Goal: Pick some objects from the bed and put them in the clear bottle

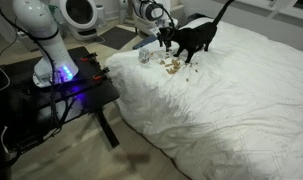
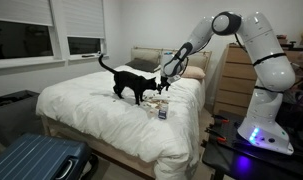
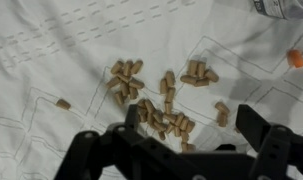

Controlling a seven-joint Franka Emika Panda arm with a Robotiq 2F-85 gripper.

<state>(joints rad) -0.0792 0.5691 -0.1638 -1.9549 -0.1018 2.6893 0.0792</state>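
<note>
In an exterior view, the gripper (image 1: 163,36) hangs just above the pellets (image 1: 171,66), a loose patch on the bed (image 1: 241,110). The clear bottle (image 1: 145,56) stands just beside the pellets, on the side toward the arm's base. A black cat (image 1: 196,38) stands close over the pellets from the far side. The base sits on a black surface (image 1: 76,90), well apart from the pellets.

In an exterior view taken across the room, the pellets are too small to make out. The cat (image 2: 134,85) and the bottle (image 2: 162,113) mark their spot below the gripper (image 2: 167,82). Windows, a wooden dresser (image 2: 234,80) and a blue suitcase (image 2: 36,160) lie well away.

In the wrist view the pellets (image 3: 161,100) lie right under the gripper (image 3: 181,140). Its jaws are spread wide with nothing between them. The bottle's edge (image 3: 286,7) shows just beyond the pellets, near an orange bit (image 3: 296,58).

I judge I am at the approach, with nothing picked yet. Next I need a straight descent onto the thickest clump, then a gentle close. The duvet is soft, so the fabric may bunch, and the cat is close.
</note>
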